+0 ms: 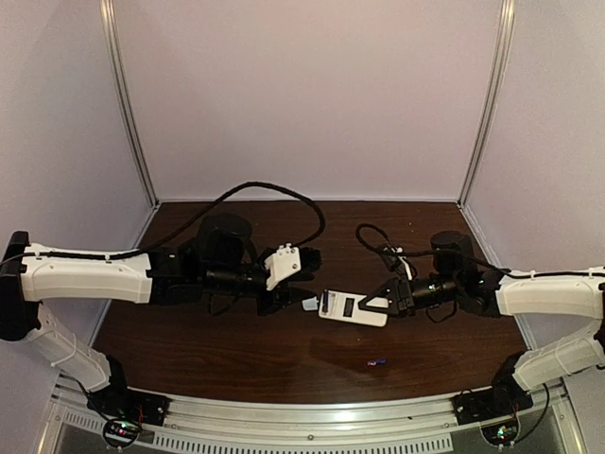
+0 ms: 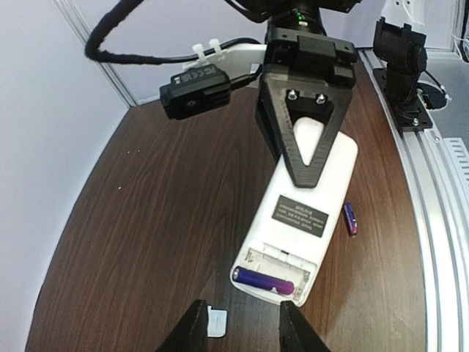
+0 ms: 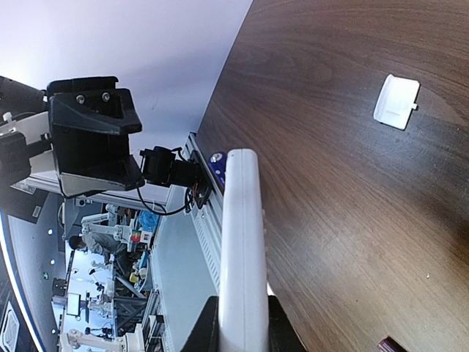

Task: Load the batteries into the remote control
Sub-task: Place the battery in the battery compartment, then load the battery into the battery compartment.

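Progress half: one battery (image 2: 262, 279) is sitting in remote control (image 2: 300, 220), second battery (image 2: 351, 218) is lying on table (image 2: 146, 220); right tool (image 3: 243, 326) is gripping remote control, left tool (image 2: 238, 326) is hanging released.

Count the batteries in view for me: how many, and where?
2. One battery sits in the remote control's open compartment; a second battery lies loose on the table beside the remote control, on its near-edge side. No others show; none seems hidden.

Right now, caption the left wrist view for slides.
The remote, back up, clamped in the right jaws; one battery in its open bay, second battery loose beside it, cover off.
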